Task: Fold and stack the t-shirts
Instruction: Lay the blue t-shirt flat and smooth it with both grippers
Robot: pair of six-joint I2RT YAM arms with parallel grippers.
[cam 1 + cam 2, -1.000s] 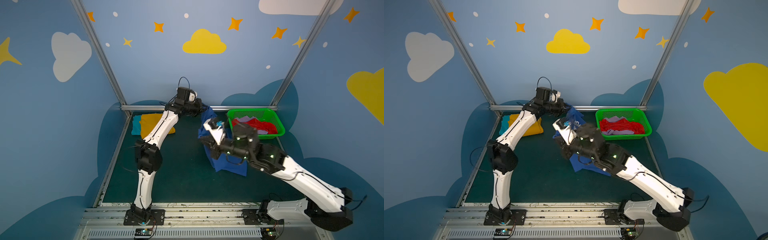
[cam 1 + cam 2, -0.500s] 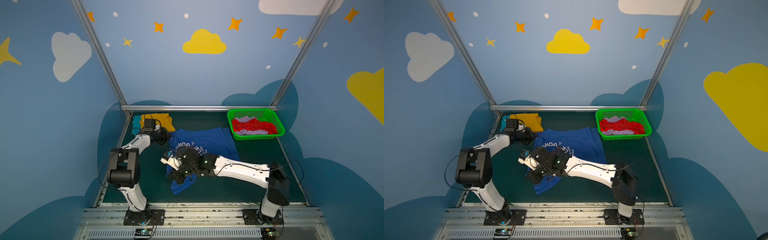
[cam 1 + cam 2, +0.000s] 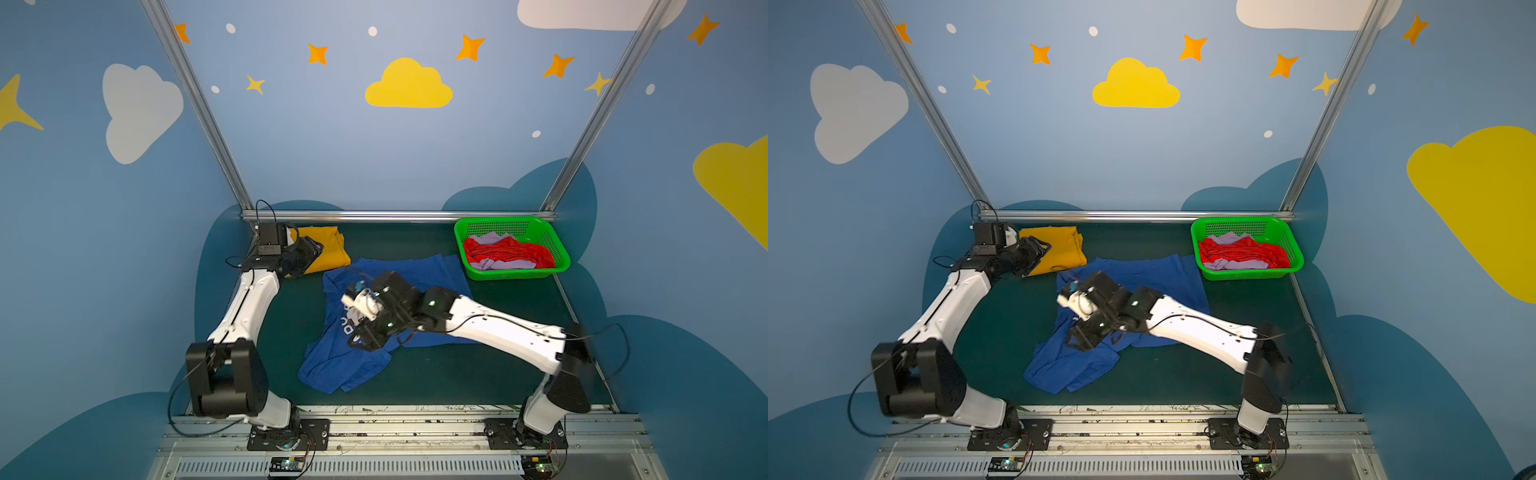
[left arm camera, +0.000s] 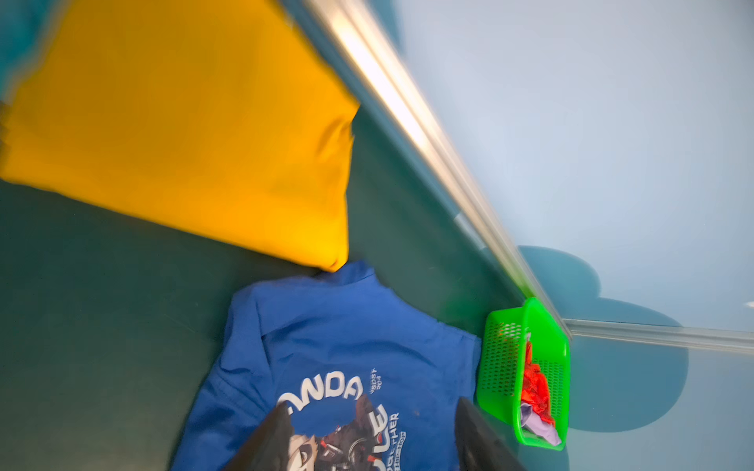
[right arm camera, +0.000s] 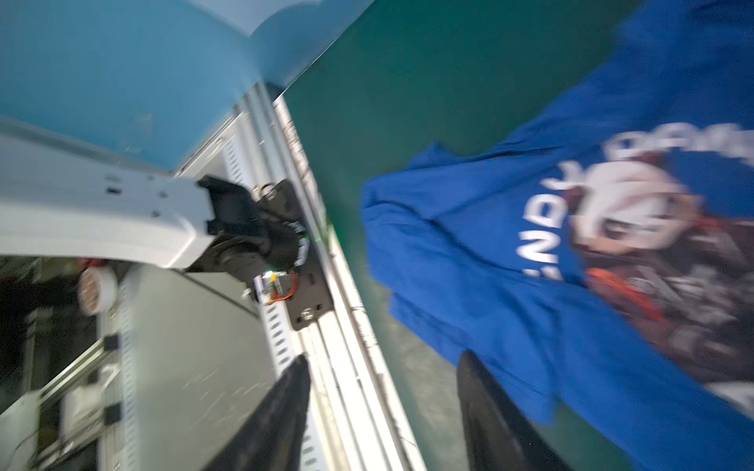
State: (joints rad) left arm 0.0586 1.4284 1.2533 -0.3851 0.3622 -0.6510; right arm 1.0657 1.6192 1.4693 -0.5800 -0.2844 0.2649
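In both top views, the royal blue cotton t-shirt with a white-lettered panda print lay rumpled beneath the right gripper. By my judgement its bunched near end needed spreading flat before any fold.

In the left wrist view, the left gripper stood wide and empty, with the print just beyond its fingertips.

In the right wrist view, the fingers stood apart and empty, with the wrinkled cloth just beside one.

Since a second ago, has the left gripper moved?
Yes. The left gripper has gone left along the back rail, away from the green basket, and now hangs open by the folded yellow t-shirt near the back left corner.
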